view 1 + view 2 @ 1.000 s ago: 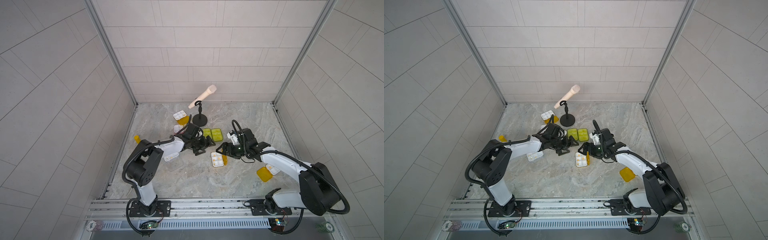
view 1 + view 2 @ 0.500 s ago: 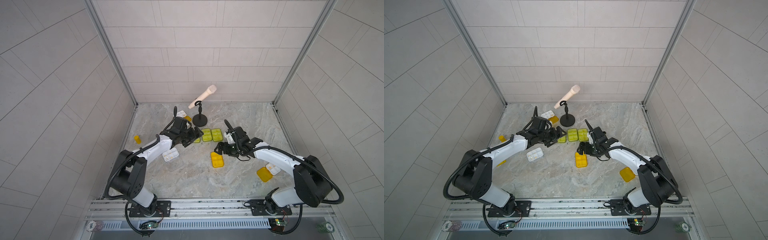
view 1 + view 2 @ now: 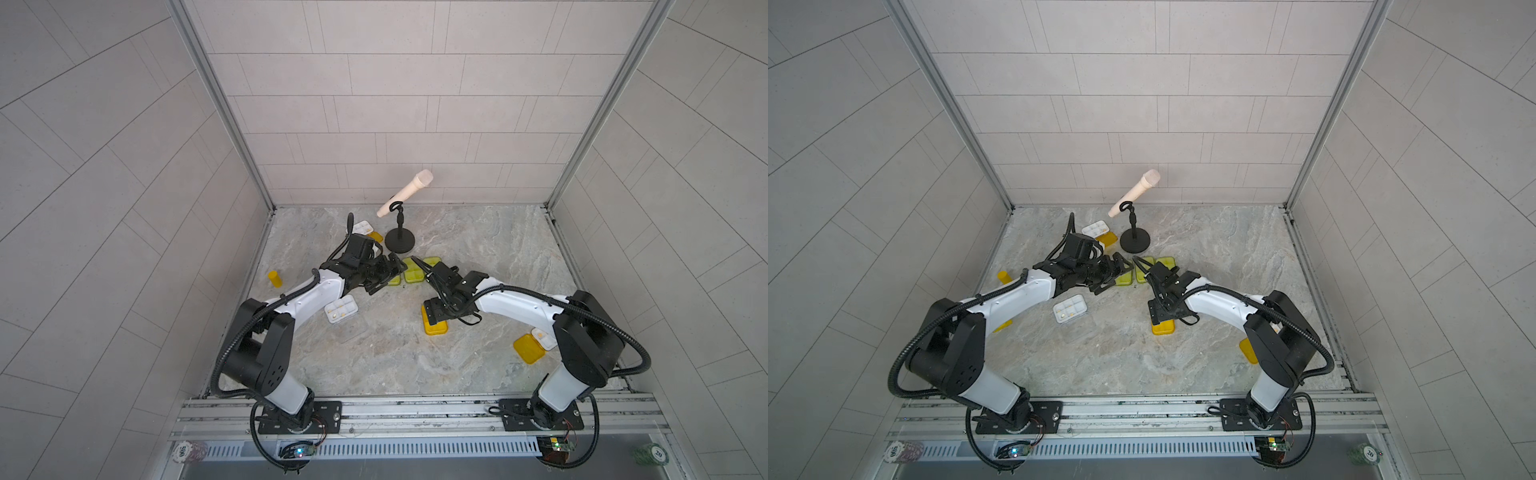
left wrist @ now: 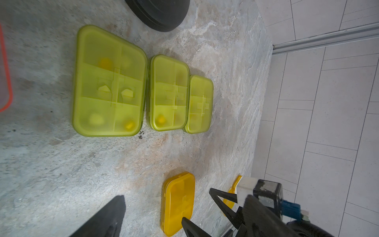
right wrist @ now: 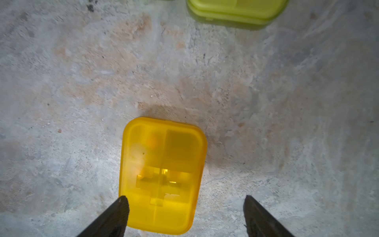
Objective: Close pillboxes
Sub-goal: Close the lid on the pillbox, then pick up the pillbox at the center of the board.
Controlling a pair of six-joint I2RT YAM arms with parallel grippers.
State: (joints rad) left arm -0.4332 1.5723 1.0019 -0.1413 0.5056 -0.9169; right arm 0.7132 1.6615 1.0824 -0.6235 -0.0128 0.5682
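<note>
A marble-patterned table [image 3: 478, 257] is reached across by the left arm [image 3: 316, 295] and the right arm [image 3: 511, 301]. A microphone stand [image 3: 400, 241] is set near the back. The left gripper [image 3: 388, 277] is held with its fingers spread wide and nothing between them, near a row of three shut green pillboxes [image 4: 169, 92]. The right gripper [image 5: 185, 201] is poised over a shut orange pillbox [image 5: 164, 174] at mid-table. Its fingers are parted, one at the box's edge and the other clear of it, so nothing is pinched. Three more are seen lying open: a clear-lidded pillbox [image 3: 340, 309] beside the left arm, a back pillbox [image 3: 362, 227] beside the stand, and a front pillbox [image 3: 528, 349] by the right arm. A small yellow bottle [image 3: 274, 279] is stood near the table's left edge.
</note>
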